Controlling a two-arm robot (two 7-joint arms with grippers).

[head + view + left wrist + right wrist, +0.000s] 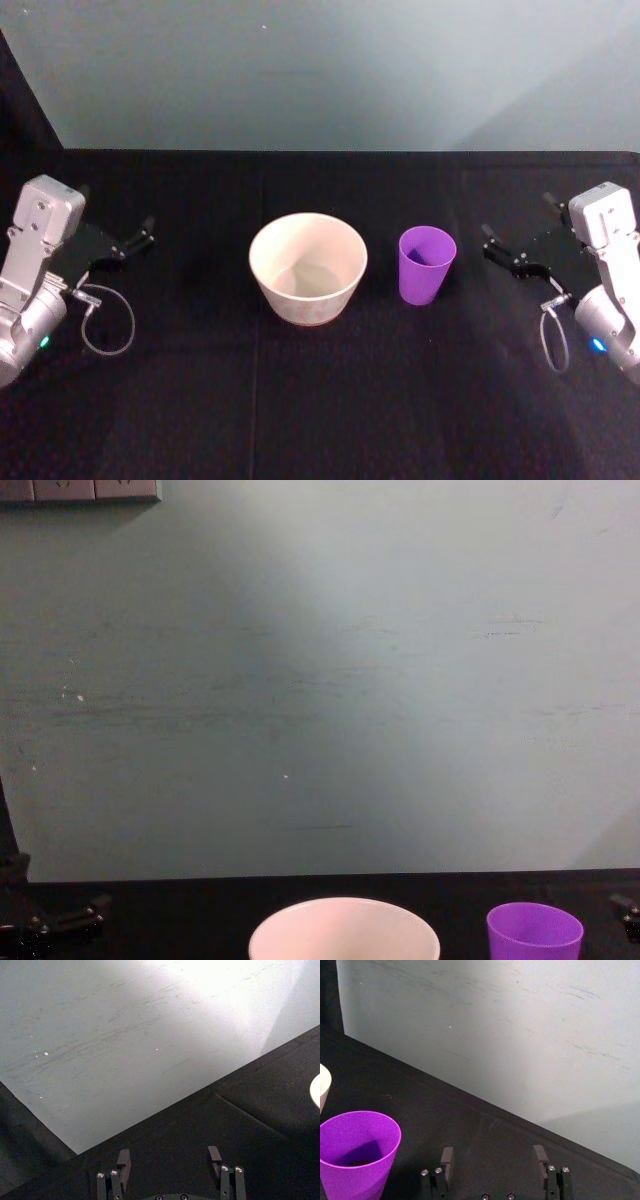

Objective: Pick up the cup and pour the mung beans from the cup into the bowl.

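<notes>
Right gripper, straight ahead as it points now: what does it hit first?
Likely nothing close. The right gripper points past the cup, not at it; ahead is black table, then the wall. Clearance from the cup is hard to judge.

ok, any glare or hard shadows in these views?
Left wrist view: strong glare washes out part of the grey wall. Right wrist view: soft shadow across one corner of that wall; small purple plastic cup has a hard shadow inside. Head view: wide cream bowl shades its own inside; black cloth swallows cast shadows.
</notes>
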